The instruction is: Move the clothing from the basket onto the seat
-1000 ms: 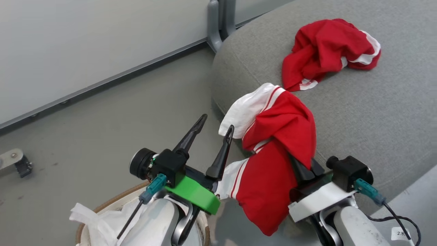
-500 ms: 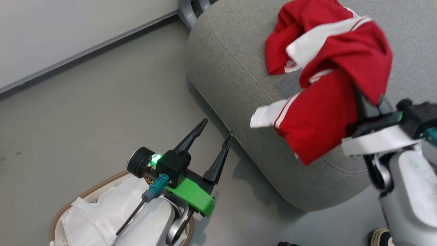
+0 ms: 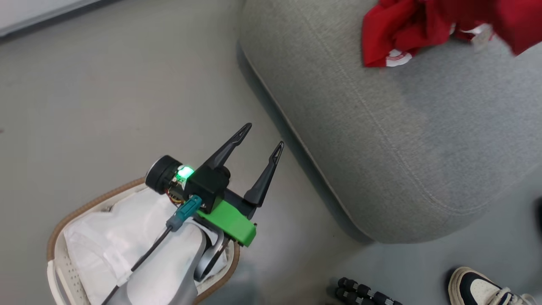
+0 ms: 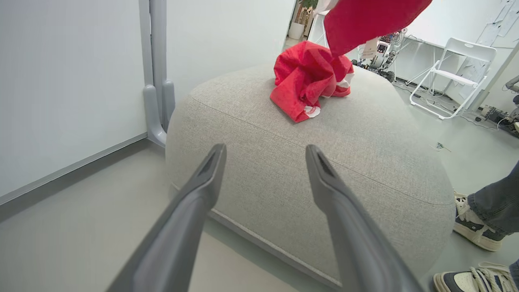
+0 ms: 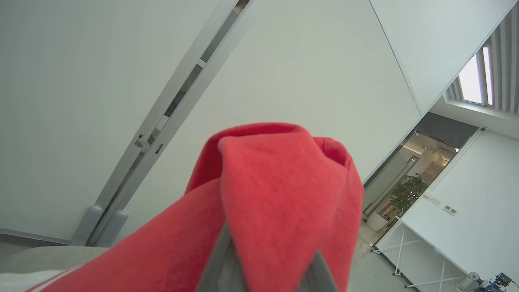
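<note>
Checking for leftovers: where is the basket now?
The basket sits on the floor at the head view's lower left, by the left gripper, left of the seat.

The right gripper [image 5: 271,247], carrying a red garment [image 4: 365,20], has swung up from beside the seat [image 3: 402,148] to high over it, above the other red garment [image 3: 394,38] lying there. The head camera has turned, and a shoe [image 3: 487,288] near the seat now shows.

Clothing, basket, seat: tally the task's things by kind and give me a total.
Red garments: 2 (crumpled garment on the seat; held garment in the right tool)
Basket: 1
Seat: 1
Total: 4
</note>
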